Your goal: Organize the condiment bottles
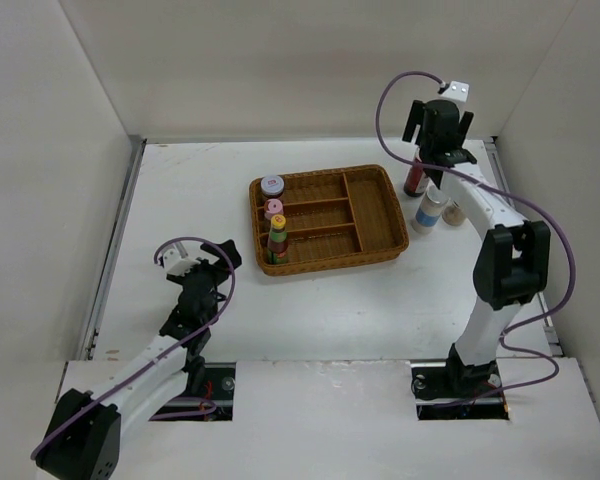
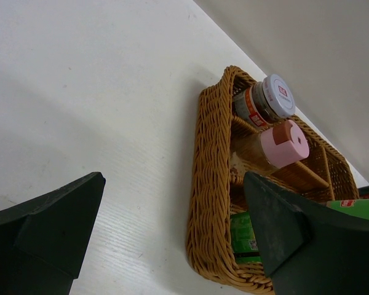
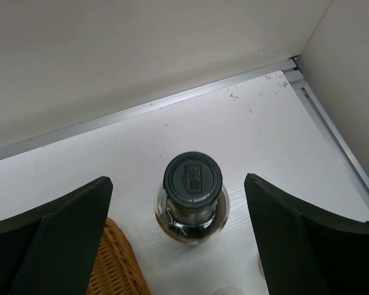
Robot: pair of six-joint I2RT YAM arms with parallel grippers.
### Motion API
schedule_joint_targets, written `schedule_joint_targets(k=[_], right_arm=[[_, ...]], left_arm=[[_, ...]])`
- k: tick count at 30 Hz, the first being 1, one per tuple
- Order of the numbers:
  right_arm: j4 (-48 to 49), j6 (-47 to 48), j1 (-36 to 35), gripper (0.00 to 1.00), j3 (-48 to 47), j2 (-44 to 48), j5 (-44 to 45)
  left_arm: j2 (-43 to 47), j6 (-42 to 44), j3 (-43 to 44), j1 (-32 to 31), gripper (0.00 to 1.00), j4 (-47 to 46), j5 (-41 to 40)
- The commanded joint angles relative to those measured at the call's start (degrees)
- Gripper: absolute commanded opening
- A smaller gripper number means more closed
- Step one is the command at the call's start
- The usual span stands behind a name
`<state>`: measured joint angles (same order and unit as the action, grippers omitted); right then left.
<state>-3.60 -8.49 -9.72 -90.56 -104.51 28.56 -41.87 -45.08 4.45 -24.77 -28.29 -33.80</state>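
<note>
The tall clear dark-sauce bottle [image 1: 415,180] with a black cap [image 3: 192,178] stands on the table right of the wicker tray [image 1: 375,215]. My right gripper [image 1: 438,148] is open above it, and in the right wrist view [image 3: 177,184] the cap lies between the spread fingers without touching them. The white blue-banded jar [image 1: 430,210] stands just in front; a small bottle [image 1: 454,214] is half hidden behind the right arm. The lavender-lidded jar [image 1: 272,186], pink-capped shaker [image 1: 273,209] and green-red yellow-capped bottle [image 1: 278,240] stand in the tray's left column. My left gripper [image 1: 208,262] is open and empty.
The left wrist view shows the tray's left wall [image 2: 212,184] just ahead of the open left gripper [image 2: 173,181], with the lavender-lidded jar [image 2: 272,98], the shaker [image 2: 281,142] and the green bottle [image 2: 243,236] behind it. The back wall and a metal rail [image 3: 172,101] lie close behind the dark-sauce bottle.
</note>
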Motion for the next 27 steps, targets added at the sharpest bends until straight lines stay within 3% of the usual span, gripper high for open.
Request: schedule_joint_targets(k=[1,3,10,13,19,27], right_arm=[[0.5,1.3,0.7,0.92,-5.1,-2.2,-0.2],[1.3,1.4,0.8,0.85,-6.1,-3.6,0.0],[0.3,2.3,0.5,0.41,-10.1,-6.6,1.4],[2.4,2.3,0.5,0.30,-10.1,-5.4,3.9],[5.9,3.6,0.1,0.27,-14.6,-1.1,5.2],[5.2,9.2,-6.9,0.28,-20.7,2.0,4.8]], left_arm=[[-0.7,-0.4,-0.8,0.5,1.00,-3.9,0.4],[-0.8,-0.4,-0.8,0.5,1.00,-4.0,0.4],[0.2,-0.4,-0.9,0.9,1.00,-3.8,0.5],[0.4,-0.4,-1.0,0.9,1.00,-3.7,0.5],[-0.7,-0.4,-0.8,0.9,1.00,-4.0,0.5],[-0.8,-0.6,-0.8,0.9,1.00,-4.0,0.5]])
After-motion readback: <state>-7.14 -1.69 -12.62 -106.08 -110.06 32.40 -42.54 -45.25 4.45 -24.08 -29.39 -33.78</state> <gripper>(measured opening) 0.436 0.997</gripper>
